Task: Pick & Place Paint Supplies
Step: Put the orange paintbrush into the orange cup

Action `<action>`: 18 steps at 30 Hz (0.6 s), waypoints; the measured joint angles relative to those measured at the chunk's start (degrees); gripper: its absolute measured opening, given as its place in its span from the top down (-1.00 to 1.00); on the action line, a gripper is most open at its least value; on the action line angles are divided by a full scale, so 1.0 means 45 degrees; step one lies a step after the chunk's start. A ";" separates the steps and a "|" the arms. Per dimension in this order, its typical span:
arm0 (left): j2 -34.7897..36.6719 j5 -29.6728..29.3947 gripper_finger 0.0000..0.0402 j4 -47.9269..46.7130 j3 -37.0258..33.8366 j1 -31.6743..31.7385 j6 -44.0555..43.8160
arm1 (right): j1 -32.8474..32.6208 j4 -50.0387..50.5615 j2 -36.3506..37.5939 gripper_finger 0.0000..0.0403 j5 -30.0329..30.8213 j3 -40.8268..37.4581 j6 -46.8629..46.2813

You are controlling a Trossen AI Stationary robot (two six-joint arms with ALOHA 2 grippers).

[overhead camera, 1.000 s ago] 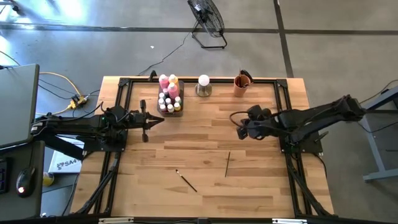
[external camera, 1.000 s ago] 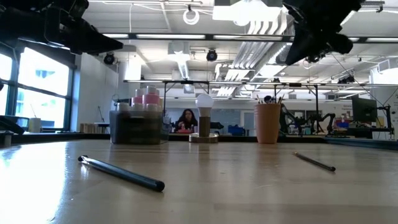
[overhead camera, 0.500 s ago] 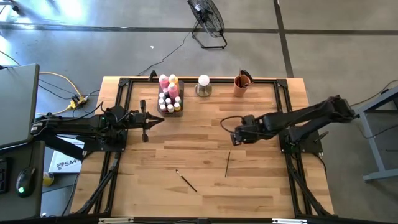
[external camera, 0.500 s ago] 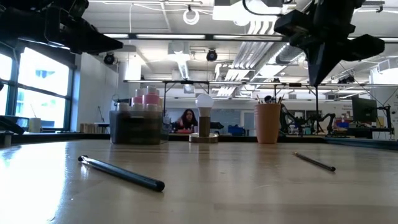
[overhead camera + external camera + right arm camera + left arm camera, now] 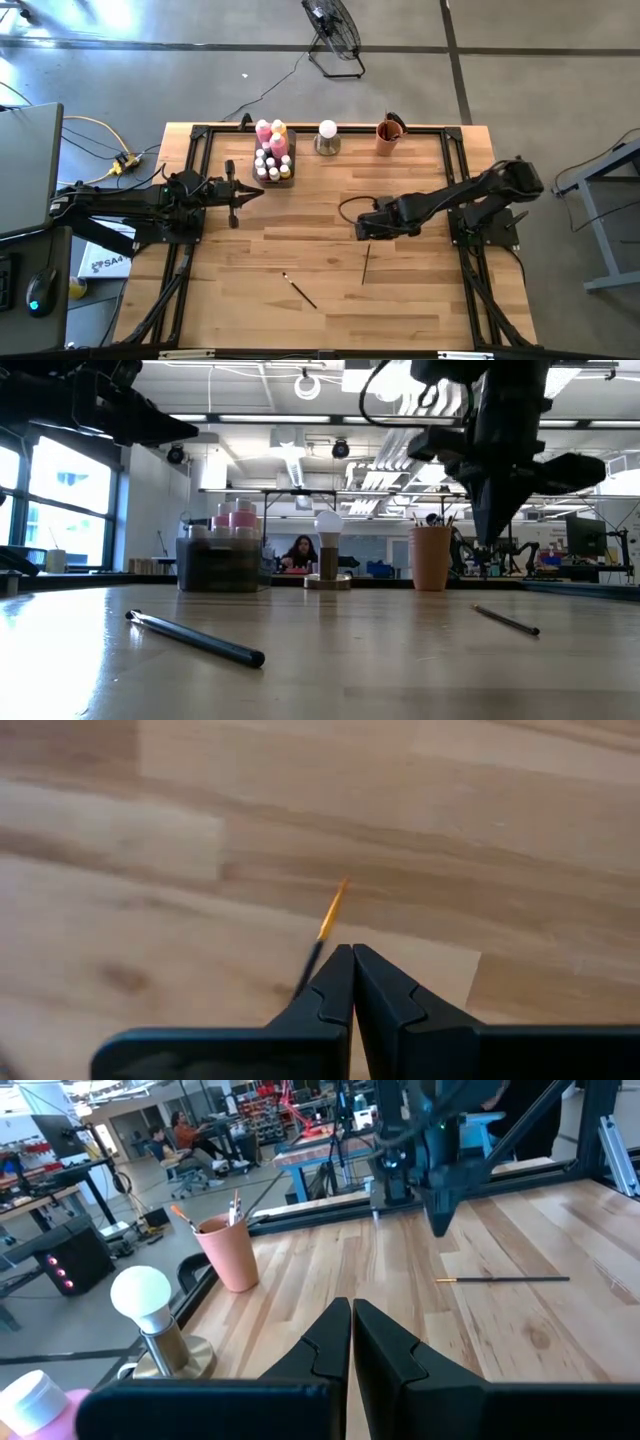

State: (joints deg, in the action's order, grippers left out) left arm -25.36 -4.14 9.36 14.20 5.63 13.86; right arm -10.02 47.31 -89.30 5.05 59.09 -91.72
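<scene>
Two thin dark paintbrushes lie flat on the wooden table, one near the middle and one nearer the front edge. My right gripper is shut and points down, hovering just beyond the far end of the middle paintbrush, whose orange tip shows ahead of its fingers. The paint bottles stand in a grey tray at the far left. My left gripper waits shut and level, near that tray.
A white ball on a metal base and an orange cup holding brushes stand along the far edge. A black frame borders the table. People sit in the room beyond.
My right gripper has moved toward the table's left and near edge and come down toward the middle paintbrush. It has rolled and tipped from a slant to pointing almost straight down, staying shut. The paintbrushes have not moved.
</scene>
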 joint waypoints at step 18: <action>-0.0004 0.0000 0.94 -0.0034 0.0000 -0.0001 -0.0003 | 0.0432 -0.1900 -0.2277 0.60 -0.1485 -0.0005 0.0361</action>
State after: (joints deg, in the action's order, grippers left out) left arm -25.38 -4.14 9.21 14.20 5.62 13.85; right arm -8.08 38.76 -99.55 -1.63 59.07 -90.09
